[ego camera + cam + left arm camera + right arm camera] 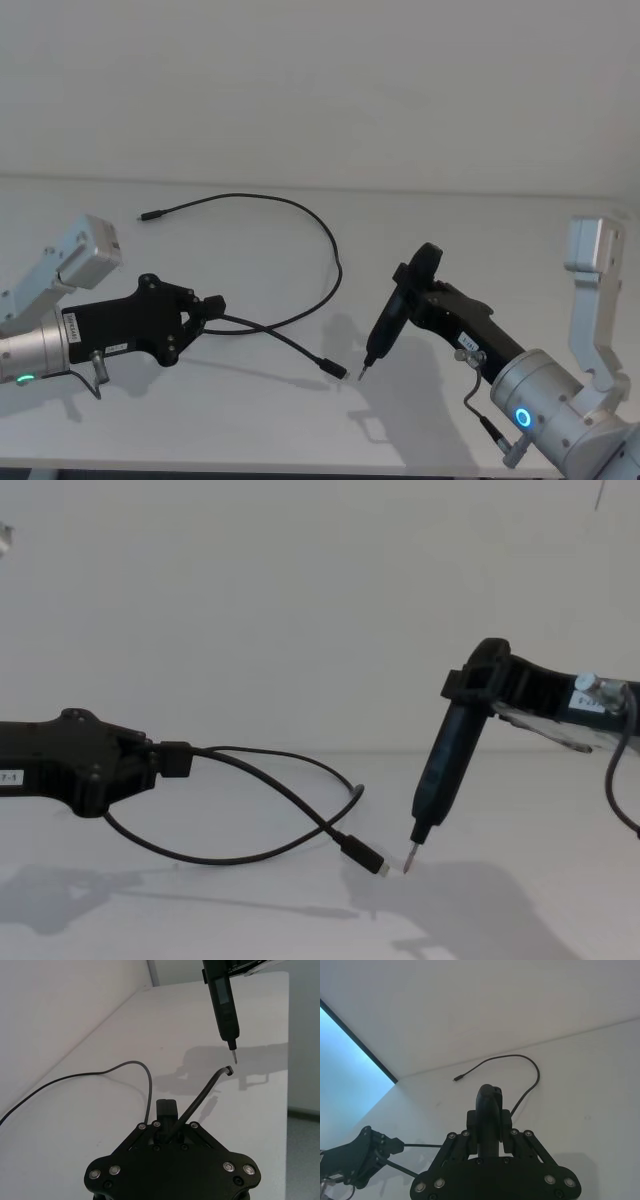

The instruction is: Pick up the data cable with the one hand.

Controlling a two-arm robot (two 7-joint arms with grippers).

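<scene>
A lab-like test space: a bare white table (520, 215) against a plain white wall (320, 80).

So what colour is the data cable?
Black, with silver plug tips; the data cable shows best in the chest view.

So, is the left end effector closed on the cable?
Yes, the left end effector pinches the cable off the table.

Head camera looks down on the white table (480, 215); chest camera faces across it, low. Both share the data cable (335, 262).
</scene>
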